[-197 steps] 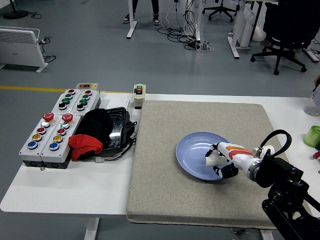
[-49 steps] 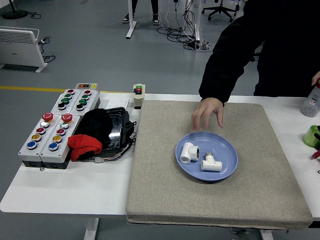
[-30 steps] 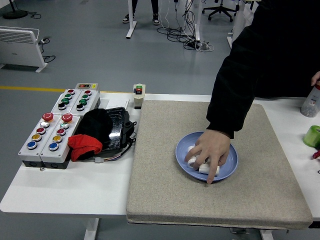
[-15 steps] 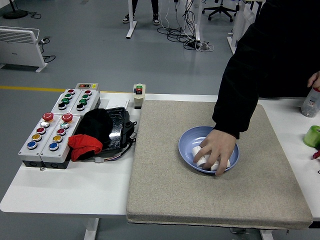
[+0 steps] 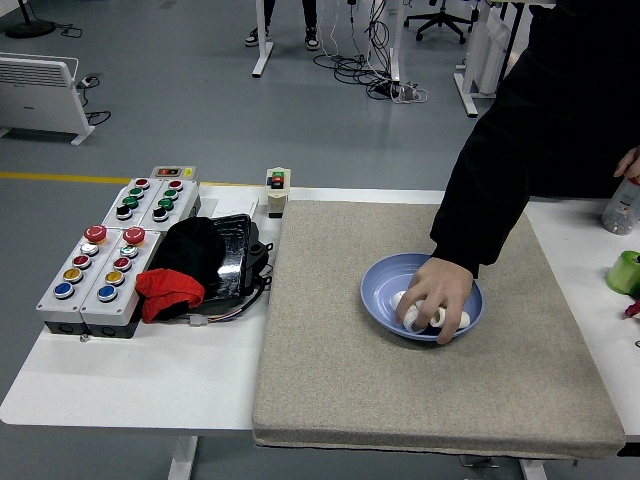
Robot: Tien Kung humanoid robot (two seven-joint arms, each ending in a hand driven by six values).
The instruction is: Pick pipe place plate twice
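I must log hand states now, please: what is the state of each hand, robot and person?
Left robot hand: not in view.
Right robot hand: not in view.
Person's hand: closed over the white pipe fittings in the blue plate.

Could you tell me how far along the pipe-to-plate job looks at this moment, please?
Done, it seems: white pipes lie in the blue plate on the grey mat. In hand: a person's hand rests over them in the plate, apparently gripping them. Neither robot hand is in view. Left: nothing more to place shows on the mat; whether the person is resetting the pipes, I cannot tell.
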